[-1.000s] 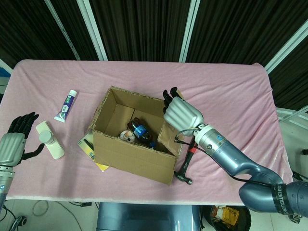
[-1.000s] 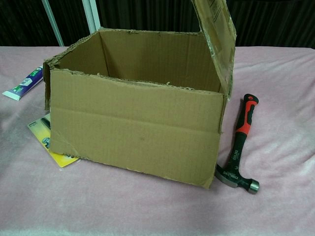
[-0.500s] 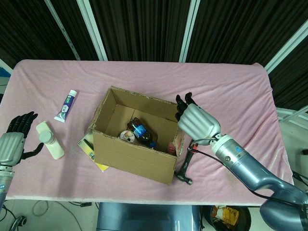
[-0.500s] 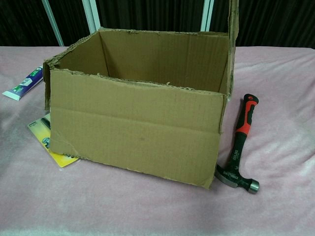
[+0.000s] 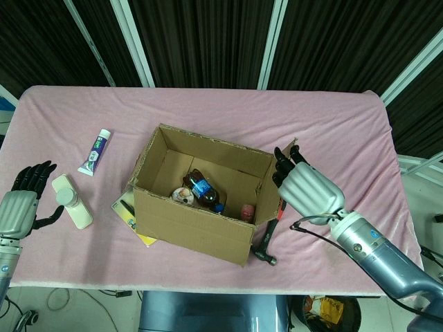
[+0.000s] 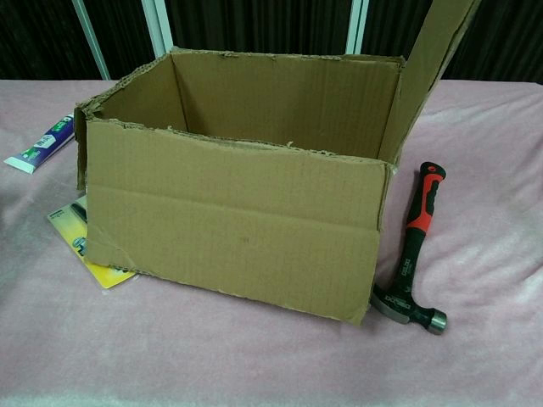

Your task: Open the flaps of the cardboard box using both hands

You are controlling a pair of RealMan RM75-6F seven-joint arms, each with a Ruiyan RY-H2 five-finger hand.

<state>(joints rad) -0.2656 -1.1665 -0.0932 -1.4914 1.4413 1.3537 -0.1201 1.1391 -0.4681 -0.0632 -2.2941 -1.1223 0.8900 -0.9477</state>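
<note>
**Inspector:** Box [image 5: 197, 197] sits mid-worktop [image 5: 332, 131] on the pink cloth, top open, with bottles and small items inside. Its right flap [image 6: 428, 64] stands up and tilts outward.

**Clerk:** How will it handle?

**Inspector:** In my judgement, light corrugated board: stiff across the panel, bending only at the crease, with ragged edges that could tear. Best taken at the free edge of a flap, pushing outward.

**Clerk:** And the hands?

**Inspector:** Right hand [image 5: 304, 187] is just beside the box's right wall, fingers against the raised flap; whether it pinches the flap or only presses it, I cannot tell. Left hand [image 5: 19, 204] is well apart at the worktop's left edge, fingers spread, holding nothing, near a white bottle [image 5: 71, 201].
</note>
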